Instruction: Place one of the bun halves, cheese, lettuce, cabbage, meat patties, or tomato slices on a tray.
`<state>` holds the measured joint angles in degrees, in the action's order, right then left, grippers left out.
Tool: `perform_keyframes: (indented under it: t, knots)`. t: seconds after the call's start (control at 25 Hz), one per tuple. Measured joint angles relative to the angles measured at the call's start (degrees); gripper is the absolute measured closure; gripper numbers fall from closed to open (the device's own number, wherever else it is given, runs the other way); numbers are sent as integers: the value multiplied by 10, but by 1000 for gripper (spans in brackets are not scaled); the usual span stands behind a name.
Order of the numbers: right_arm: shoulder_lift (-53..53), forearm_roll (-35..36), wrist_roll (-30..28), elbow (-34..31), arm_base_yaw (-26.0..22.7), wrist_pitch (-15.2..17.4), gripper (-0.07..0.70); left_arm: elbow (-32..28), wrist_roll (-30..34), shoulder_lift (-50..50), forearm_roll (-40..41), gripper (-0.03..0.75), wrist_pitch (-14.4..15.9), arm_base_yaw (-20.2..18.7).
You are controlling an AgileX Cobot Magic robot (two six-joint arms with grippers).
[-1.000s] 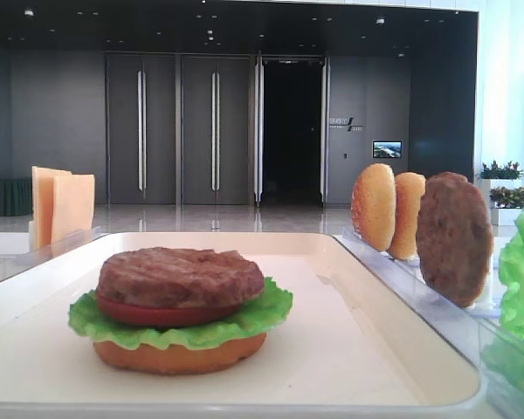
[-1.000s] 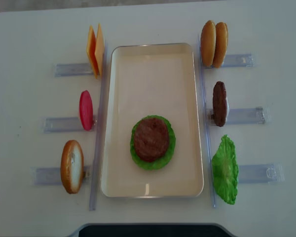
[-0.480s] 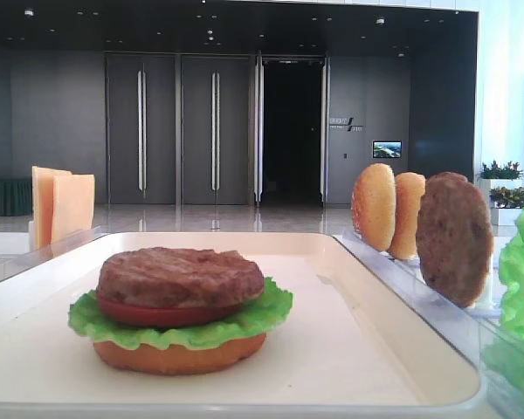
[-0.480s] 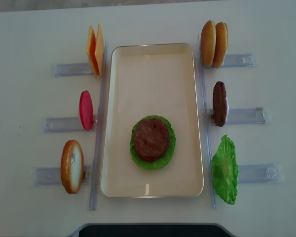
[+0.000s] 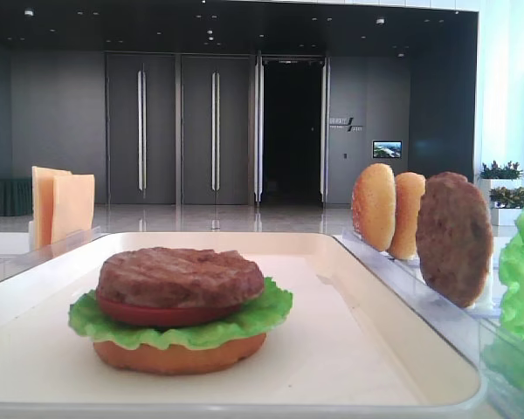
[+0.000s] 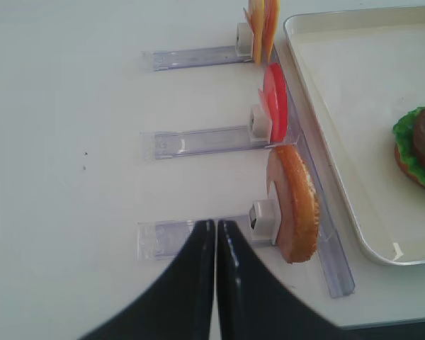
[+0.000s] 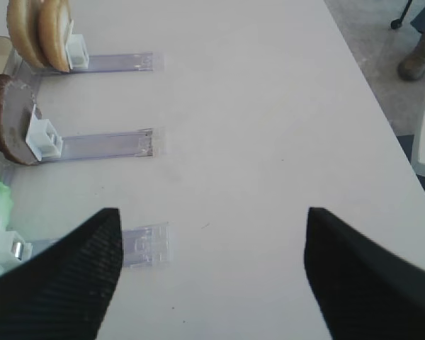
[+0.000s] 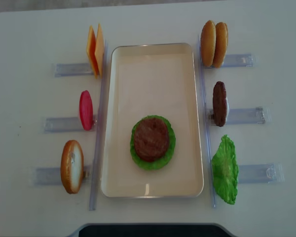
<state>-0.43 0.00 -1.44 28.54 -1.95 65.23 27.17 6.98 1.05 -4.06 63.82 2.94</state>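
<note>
The right gripper (image 7: 209,273) hung wide open and empty; the left gripper (image 6: 216,230) was pinched shut just left of a bun half (image 6: 295,203), standing on edge near-left of the tray (image 8: 153,49).

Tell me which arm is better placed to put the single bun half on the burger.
Left, probably. The lone bun half stands just beside the left gripper, though its fingers are shut. The right gripper, open, hangs over bare table.

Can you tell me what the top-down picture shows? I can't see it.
A half-built burger, a meat patty on lettuce, sits on a cream tray. Cheese, tomato and buns stand in racks beside it.
</note>
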Motion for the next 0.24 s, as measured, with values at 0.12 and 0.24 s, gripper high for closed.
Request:
perform_keyframes:
  t: [0.12,0.24]
  knots:
    - [0,0,0,0,0,0,95,0,0,0,0,716,0,0]
    - [0,3,0,0,0,0,95,0,0,0,0,716,0,0]
